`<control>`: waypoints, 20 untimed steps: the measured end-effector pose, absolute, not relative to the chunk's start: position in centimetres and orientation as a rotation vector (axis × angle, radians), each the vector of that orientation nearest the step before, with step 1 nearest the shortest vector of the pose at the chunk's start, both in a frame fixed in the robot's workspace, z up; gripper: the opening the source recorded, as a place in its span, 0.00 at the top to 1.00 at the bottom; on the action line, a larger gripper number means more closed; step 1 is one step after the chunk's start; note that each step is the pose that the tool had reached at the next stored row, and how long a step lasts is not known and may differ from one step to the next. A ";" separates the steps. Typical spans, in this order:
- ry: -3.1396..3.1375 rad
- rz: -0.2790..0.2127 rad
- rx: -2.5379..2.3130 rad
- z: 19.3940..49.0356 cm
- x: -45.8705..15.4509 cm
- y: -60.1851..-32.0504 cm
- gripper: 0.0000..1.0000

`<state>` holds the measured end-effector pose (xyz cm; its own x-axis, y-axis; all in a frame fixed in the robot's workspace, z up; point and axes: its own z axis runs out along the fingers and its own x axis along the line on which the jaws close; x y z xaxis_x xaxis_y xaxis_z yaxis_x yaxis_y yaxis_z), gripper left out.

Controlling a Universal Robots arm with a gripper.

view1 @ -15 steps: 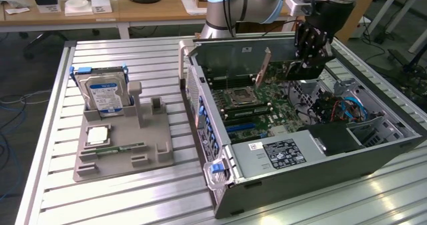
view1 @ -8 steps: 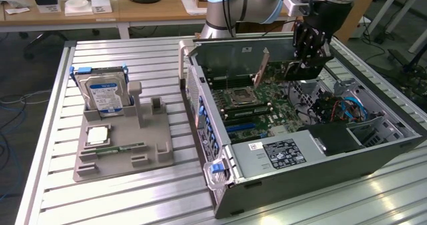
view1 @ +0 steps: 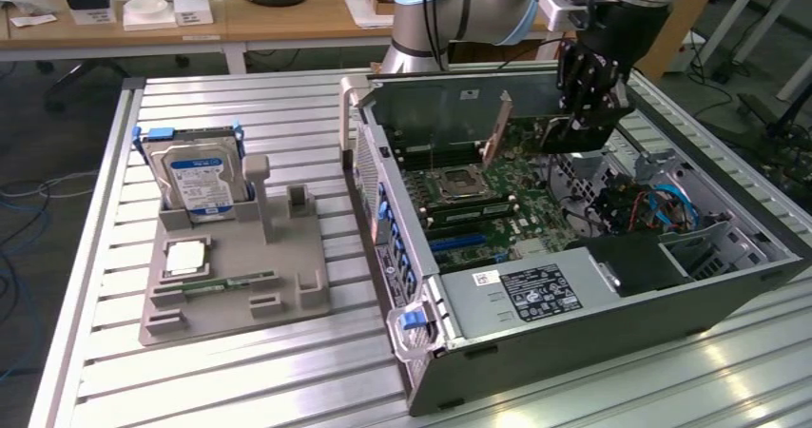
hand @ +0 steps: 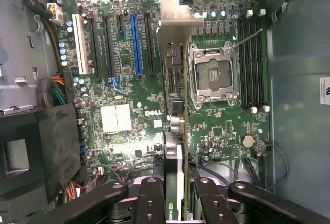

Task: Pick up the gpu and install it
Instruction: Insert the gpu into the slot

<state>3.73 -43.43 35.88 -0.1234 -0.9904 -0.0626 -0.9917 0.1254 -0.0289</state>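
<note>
**Card gripped edge-on over the open computer**

The jaws are closed narrowly on the gpu, one finger pressed to each flat face of the card. In the wrist view the gpu runs straight out from between the jaws as a thin edge-on strip. It ends at its silvery bracket, the part farthest from the jaws.

Directly beneath the jaws lies the motherboard inside the open computer case, which rests on its side on the table. The CPU socket sits just to one side of the held card. On the other side are a blue slot and, farther off, a white slot. The card stands upright in line with the black slots between them; whether its lower edge touches a slot cannot be told.

The power supply is away from the jaws, along the exterior view's near side of the case. Well apart from the jaws, toward the exterior view's left, a blue-labelled hard drive stands upright in a grey holder.
</note>
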 end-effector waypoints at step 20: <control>2.305 0.030 -2.035 35.9 3.1 -43.4 0.73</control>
<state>3.12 -43.43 35.88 -0.1232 -0.9904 -0.0628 -0.9917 0.1252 -0.0293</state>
